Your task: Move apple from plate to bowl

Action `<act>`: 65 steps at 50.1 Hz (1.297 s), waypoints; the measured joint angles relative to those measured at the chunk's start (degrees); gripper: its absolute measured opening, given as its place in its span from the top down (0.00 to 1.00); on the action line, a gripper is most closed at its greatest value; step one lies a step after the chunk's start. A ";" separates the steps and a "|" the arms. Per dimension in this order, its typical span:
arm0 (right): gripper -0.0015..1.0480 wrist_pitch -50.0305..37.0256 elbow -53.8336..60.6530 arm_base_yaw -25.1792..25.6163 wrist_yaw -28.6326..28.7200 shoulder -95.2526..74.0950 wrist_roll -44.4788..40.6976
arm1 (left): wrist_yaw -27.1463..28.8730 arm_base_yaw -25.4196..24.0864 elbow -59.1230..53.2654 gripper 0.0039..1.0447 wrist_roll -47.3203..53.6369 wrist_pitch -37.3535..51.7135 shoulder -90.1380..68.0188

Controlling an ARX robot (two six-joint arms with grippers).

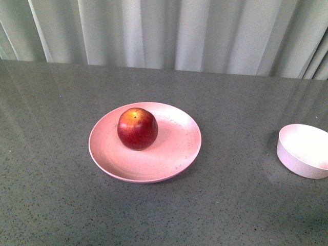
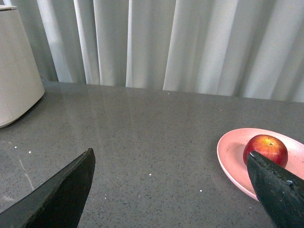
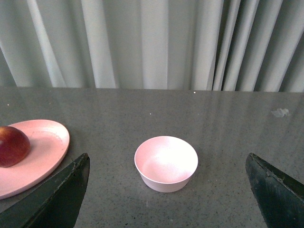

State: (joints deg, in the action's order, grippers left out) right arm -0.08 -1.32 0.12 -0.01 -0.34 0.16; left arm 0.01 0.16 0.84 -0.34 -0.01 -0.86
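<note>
A grey speckled tabletop (image 1: 230, 205) runs back to a pale curtain (image 1: 179, 31), with open surface all round the plate (image 1: 174, 151). The apple (image 1: 137, 128) sits on the plate's left half. The bowl (image 1: 302, 154), well apart to the right, is cut off by the front view's edge and shows whole only in the right wrist view. Only the wrist views show the left tool (image 2: 169, 153) and right tool (image 3: 167, 156), both spread wide, holding nothing

Apple (image 1: 137, 128) deep red, yellow-orange top; plate (image 1: 174, 149) salmon; bowl (image 1: 298, 160) seemingly pale pink.
</note>
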 joint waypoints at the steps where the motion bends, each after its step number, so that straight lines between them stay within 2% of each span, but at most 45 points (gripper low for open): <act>1: 0.09 0.00 0.00 0.00 0.00 0.00 0.00 | 0.00 0.00 0.00 0.08 0.00 0.00 0.00; 55: 0.09 0.00 -0.02 0.00 0.04 -0.02 -0.02 | 0.00 0.00 0.00 0.08 0.00 0.00 0.00; 56: 0.09 1.42 -0.44 0.44 1.60 -0.83 -1.14 | 0.00 0.00 0.00 0.08 0.00 0.00 0.00; 59: 0.09 14.69 -5.84 6.34 13.03 -9.64 -7.89 | -0.02 0.00 0.00 0.08 0.02 0.00 0.00; 60: 0.09 16.17 -6.64 8.11 14.86 -12.31 -9.66 | -0.04 0.00 0.00 0.08 0.02 0.00 0.00; 61: 0.09 17.05 -7.72 10.56 17.84 -15.85 -12.35 | -0.02 0.00 0.00 0.08 0.02 0.00 0.00; 65: 0.09 12.50 -9.92 15.89 20.68 -24.41 -16.15 | -0.02 0.00 0.00 0.08 0.02 0.00 0.00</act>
State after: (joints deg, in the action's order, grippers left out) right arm 12.43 -11.25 16.01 20.67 -24.75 -15.99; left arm -0.01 0.16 0.84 -0.32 -0.01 -0.86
